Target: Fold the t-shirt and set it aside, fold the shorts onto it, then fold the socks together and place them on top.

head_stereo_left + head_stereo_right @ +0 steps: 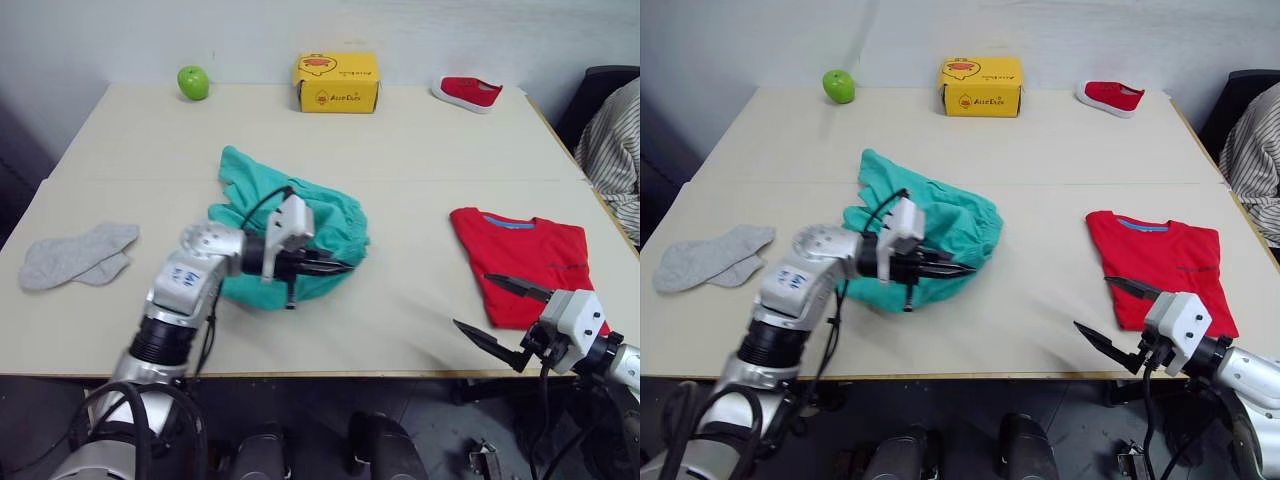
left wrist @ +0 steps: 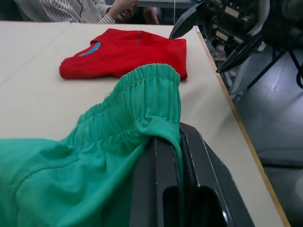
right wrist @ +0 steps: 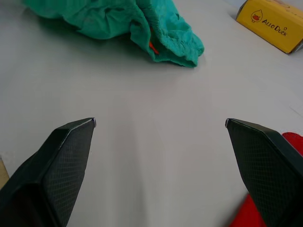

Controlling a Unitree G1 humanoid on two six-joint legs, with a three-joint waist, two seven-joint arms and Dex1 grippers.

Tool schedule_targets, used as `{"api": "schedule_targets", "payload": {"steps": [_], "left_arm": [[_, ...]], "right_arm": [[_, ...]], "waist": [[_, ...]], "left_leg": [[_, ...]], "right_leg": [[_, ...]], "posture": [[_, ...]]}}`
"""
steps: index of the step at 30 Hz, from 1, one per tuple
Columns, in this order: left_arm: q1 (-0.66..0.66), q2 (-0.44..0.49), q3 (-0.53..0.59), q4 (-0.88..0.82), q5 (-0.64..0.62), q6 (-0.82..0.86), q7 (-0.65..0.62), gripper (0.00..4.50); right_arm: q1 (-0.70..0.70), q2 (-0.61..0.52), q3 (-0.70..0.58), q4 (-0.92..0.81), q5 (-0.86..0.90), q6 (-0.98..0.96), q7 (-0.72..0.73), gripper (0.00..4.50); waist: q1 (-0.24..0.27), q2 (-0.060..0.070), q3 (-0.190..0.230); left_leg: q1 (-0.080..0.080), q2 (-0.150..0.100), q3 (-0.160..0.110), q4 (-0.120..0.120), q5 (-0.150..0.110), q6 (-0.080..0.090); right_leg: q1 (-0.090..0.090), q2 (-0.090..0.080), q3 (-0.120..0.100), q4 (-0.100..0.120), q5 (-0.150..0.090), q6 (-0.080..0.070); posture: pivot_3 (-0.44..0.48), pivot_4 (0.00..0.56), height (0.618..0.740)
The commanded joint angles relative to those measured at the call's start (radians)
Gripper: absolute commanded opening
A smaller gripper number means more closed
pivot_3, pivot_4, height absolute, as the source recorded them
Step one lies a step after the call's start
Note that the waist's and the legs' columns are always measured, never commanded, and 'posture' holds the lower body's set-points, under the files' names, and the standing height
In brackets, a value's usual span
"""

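The left gripper (image 1: 335, 267) is pinching the soft, floppy shorts (image 1: 335, 215) by the gathered waistband, likely the firmest hold, while the right gripper (image 1: 500, 315) is hanging wide open and empty

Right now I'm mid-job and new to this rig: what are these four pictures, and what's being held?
You are looking at a two-armed humanoid robot working at a pale table. The two wide pictures come from the stereo camera on its head, looking down over both arms. The other two come from cameras on each wrist, looking along that arm's black fingers.

The left gripper is shut on the teal shorts, pinching the gathered waistband, as the left wrist view shows. The right gripper is open and holds nothing; it hangs at the table's near edge, beside the folded red t-shirt.

The grey socks lie untouched at the table's left. Along the far edge sit a green apple, a yellow box and a small red shoe. A person in a striped sleeve sits at the right.
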Motion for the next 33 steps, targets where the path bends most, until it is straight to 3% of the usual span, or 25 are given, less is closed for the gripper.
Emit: {"api": "schedule_targets", "payload": {"steps": [1, 5, 8, 12, 16, 20, 24, 30, 33], "left_arm": [[0.032, -0.006, -0.014, 0.019, 0.015, -0.071, 0.027, 0.90], [0.086, 0.026, 0.000, -0.044, -0.037, -0.089, -0.018, 2.19], [0.161, 0.104, 0.064, -0.100, -0.090, -0.097, -0.068, 3.17], [0.267, 0.221, 0.216, -0.056, -0.098, -0.349, -0.146, 4.45], [0.334, 0.311, 0.299, 0.044, -0.066, -0.508, -0.174, 4.45], [0.454, 0.469, 0.401, 0.296, 0.059, -0.765, -0.143, 4.45], [0.460, 0.505, 0.407, 0.434, 0.102, -0.860, -0.089, 4.45], [0.414, 0.481, 0.323, 0.523, 0.177, -0.927, -0.043, 4.50], [0.346, 0.445, 0.261, 0.572, 0.223, -0.916, -0.012, 4.50]], "right_arm": [[-0.004, -0.004, -0.006, -0.022, -0.005, 0.006, -0.014, 4.50], [-0.034, 0.002, 0.016, -0.006, -0.039, -0.018, -0.028, 4.50], [-0.073, -0.016, 0.062, 0.008, -0.084, -0.003, -0.027, 4.50], [-0.176, -0.013, 0.213, 0.001, -0.118, -0.024, 0.044, 4.50], [-0.247, 0.007, 0.339, 0.017, -0.192, -0.043, 0.053, 4.50], [-0.406, 0.082, 0.517, 0.137, -0.396, -0.095, -0.013, 4.50], [-0.542, 0.092, 0.612, 0.276, -0.563, -0.158, -0.056, 4.50], [-0.665, 0.153, 0.641, 0.362, -0.586, -0.180, -0.099, 2.53], [-0.669, 0.203, 0.613, 0.339, -0.499, -0.093, -0.086, 1.43]], "waist": [[-0.002, 0.001, 0.000], [-0.011, 0.002, -0.001], [-0.013, 0.002, -0.001], [-0.023, 0.002, -0.001], [-0.013, 0.003, -0.001], [-0.026, 0.002, -0.001], [-0.026, 0.003, -0.001], [-0.017, 0.005, -0.002], [-0.010, 0.010, -0.003]], "left_leg": [[0.000, 0.000, 0.001, 0.000, 0.000, -0.001], [0.000, 0.001, 0.002, -0.001, 0.001, -0.002], [0.000, 0.001, 0.002, -0.001, 0.001, -0.001], [0.000, 0.002, 0.002, -0.001, 0.000, -0.002], [0.000, 0.004, 0.001, -0.001, -0.001, -0.003], [0.000, 0.003, 0.003, -0.001, -0.002, -0.002], [-0.002, 0.003, 0.003, -0.001, -0.004, -0.001], [0.000, 0.002, 0.003, -0.001, -0.004, 0.000], [0.000, 0.000, 0.002, -0.001, -0.003, 0.000]], "right_leg": [[-0.001, 0.001, 0.000, 0.000, 0.000, 0.000], [-0.002, 0.002, 0.001, 0.000, -0.001, -0.002], [-0.002, 0.001, 0.001, 0.000, -0.001, -0.002], [-0.003, 0.002, 0.002, 0.000, -0.001, -0.003], [-0.003, 0.001, 0.000, 0.001, -0.002, -0.004], [-0.004, 0.000, -0.002, 0.000, -0.002, -0.004], [-0.006, -0.002, -0.008, 0.000, -0.002, -0.004], [-0.004, -0.009, -0.011, 0.001, -0.002, -0.004], [-0.004, -0.007, -0.014, 0.004, -0.002, -0.004]], "posture": [[0.000, 0.150, 0.740], [0.000, 0.150, 0.740], [0.000, 0.150, 0.740], [0.000, 0.150, 0.740], [0.000, 0.150, 0.740], [0.000, 0.150, 0.740], [0.000, 0.150, 0.740], [0.000, 0.150, 0.740], [0.000, 0.150, 0.740]]}}
